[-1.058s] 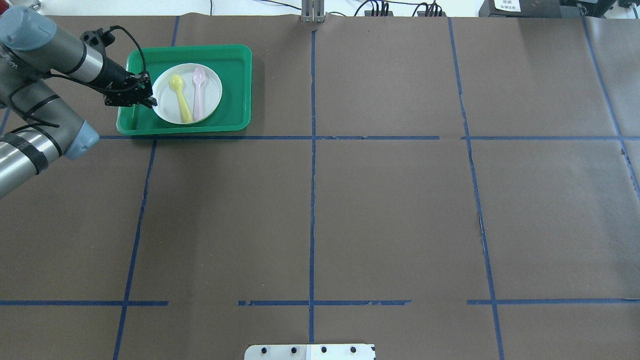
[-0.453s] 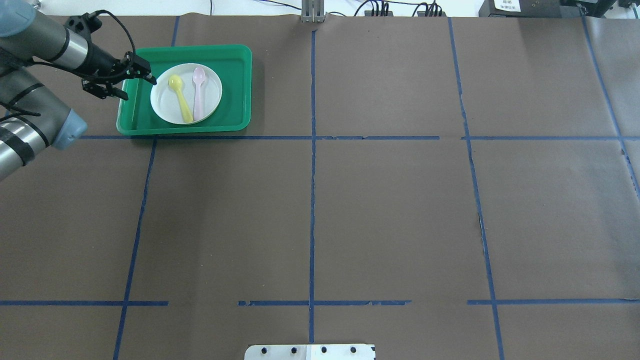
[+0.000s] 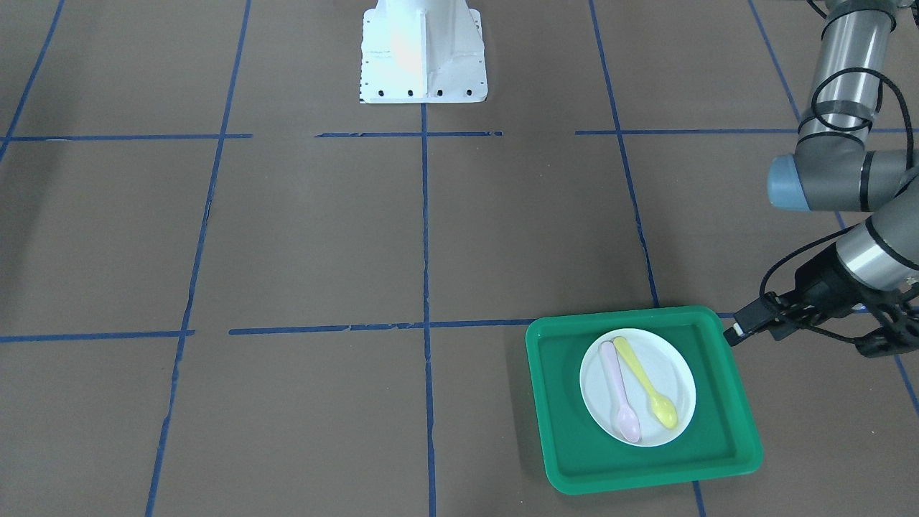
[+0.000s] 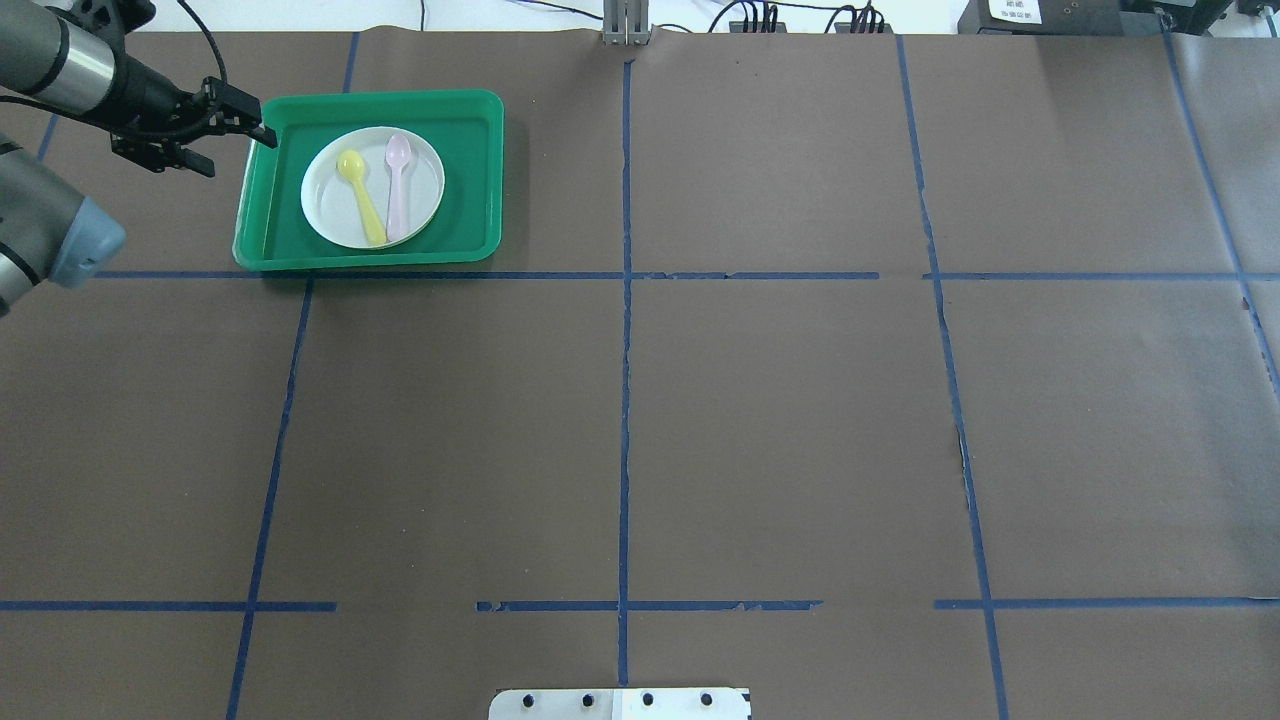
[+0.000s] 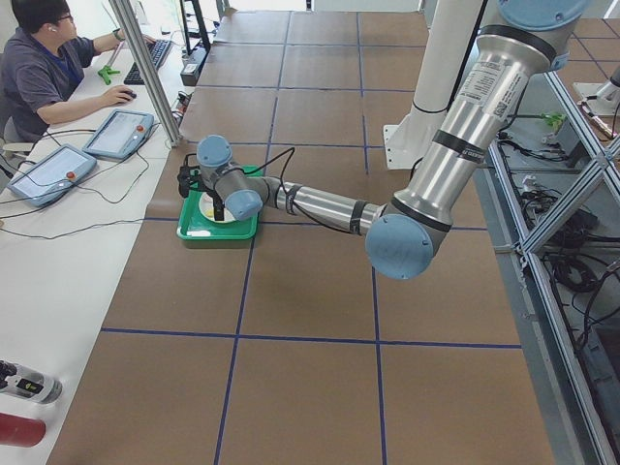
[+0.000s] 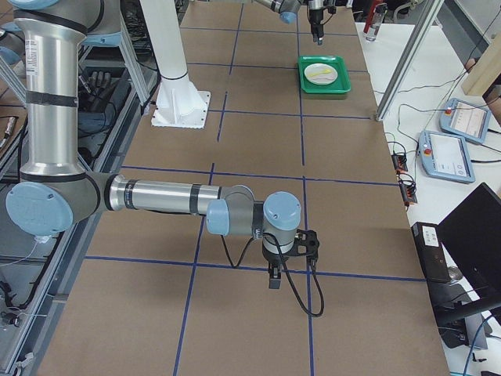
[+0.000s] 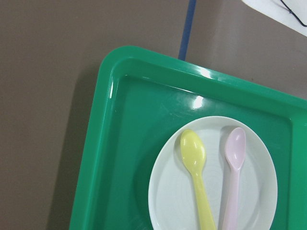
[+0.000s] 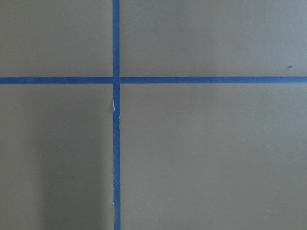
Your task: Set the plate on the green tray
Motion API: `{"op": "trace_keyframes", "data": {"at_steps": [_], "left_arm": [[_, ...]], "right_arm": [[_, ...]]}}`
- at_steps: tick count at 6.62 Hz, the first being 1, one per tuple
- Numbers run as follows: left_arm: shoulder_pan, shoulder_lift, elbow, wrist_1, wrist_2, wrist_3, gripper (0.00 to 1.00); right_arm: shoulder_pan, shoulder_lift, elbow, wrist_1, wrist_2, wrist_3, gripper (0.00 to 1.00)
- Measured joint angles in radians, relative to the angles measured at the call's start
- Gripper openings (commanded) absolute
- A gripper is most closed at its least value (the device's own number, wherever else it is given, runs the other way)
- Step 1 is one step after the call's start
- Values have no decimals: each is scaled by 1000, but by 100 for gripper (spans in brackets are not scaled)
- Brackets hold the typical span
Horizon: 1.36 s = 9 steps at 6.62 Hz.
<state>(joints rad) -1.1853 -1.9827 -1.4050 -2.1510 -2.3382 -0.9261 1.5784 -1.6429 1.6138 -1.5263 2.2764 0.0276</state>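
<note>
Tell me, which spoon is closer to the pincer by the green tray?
The yellow spoon. It lies on the side of the plate facing the left pincer; the pink spoon lies beyond it.

No writing can be read anywhere. A white label (image 4: 1011,8) on a dark box (image 4: 1055,18) beyond the worktop (image 4: 780,420) carries print too small to make out.

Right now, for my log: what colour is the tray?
The tray is bright green; the left wrist view shows it best.
</note>
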Motion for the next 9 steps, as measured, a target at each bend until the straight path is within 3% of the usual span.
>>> {"op": "trace_keyframes", "data": {"at_steps": [1,3,6,9], "left_arm": [[-42,54,-111,125,6,146,100],[-145,159,-237,284,24,476,100],[-267,343,-256,334,30,880,100],[-354,485,-237,349,29,991,100]], "right_arm": [[0,0,0,0,0,0,100],[0,0,0,0,0,0,100],[0,0,-1,0,0,0,100],[0,0,-1,0,0,0,100]]}}
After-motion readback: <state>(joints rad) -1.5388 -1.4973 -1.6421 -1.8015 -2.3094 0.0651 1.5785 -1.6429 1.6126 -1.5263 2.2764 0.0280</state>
